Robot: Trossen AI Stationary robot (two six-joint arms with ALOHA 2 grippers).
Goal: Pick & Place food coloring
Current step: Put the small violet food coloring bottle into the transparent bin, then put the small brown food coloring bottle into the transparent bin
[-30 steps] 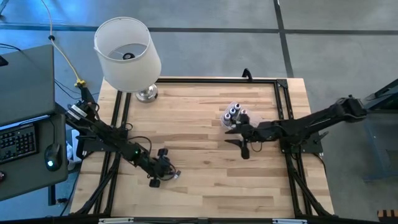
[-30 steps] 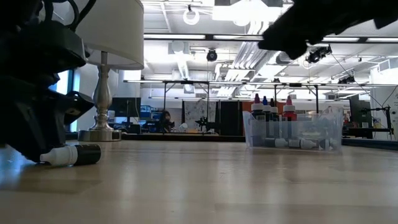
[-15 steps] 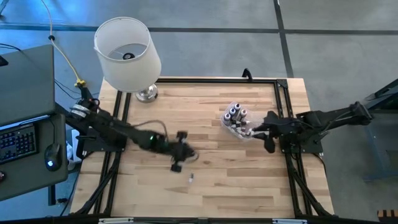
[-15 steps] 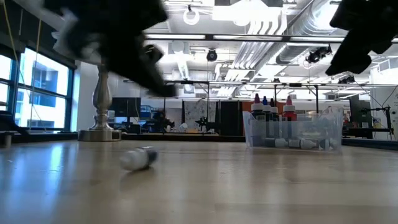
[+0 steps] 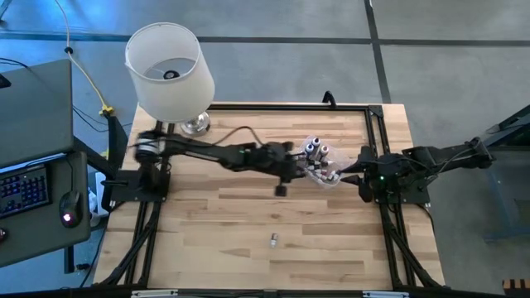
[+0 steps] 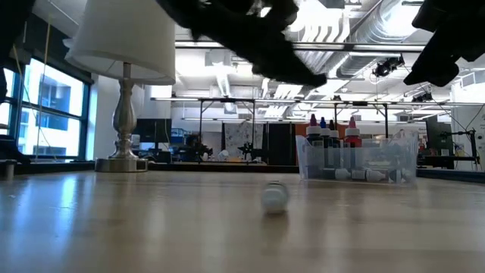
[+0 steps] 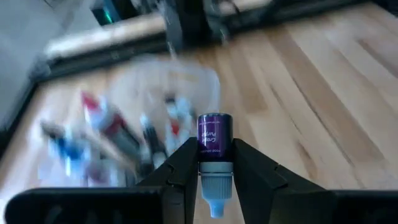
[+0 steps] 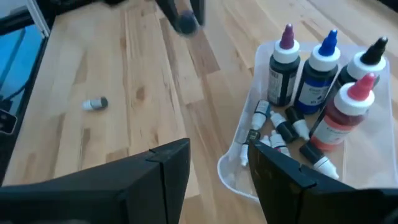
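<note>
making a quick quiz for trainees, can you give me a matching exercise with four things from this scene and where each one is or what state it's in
Things:
1. purple bottle
2. loose bottle
3. clear tub
4. lamp

Places or states:
A. lying alone on the bare wood, near the table's front
B. standing at the table's far left corner
C. clamped between the left gripper's fingers
D. holding upright and lying bottles, next to the open right gripper

Pairs: 1-C, 2-A, 3-D, 4-B

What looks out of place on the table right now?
One small bottle lies on its side alone on the bare wood near the front, far from the clear tub holding the others. The left pincer grips a purple bottle.
</note>
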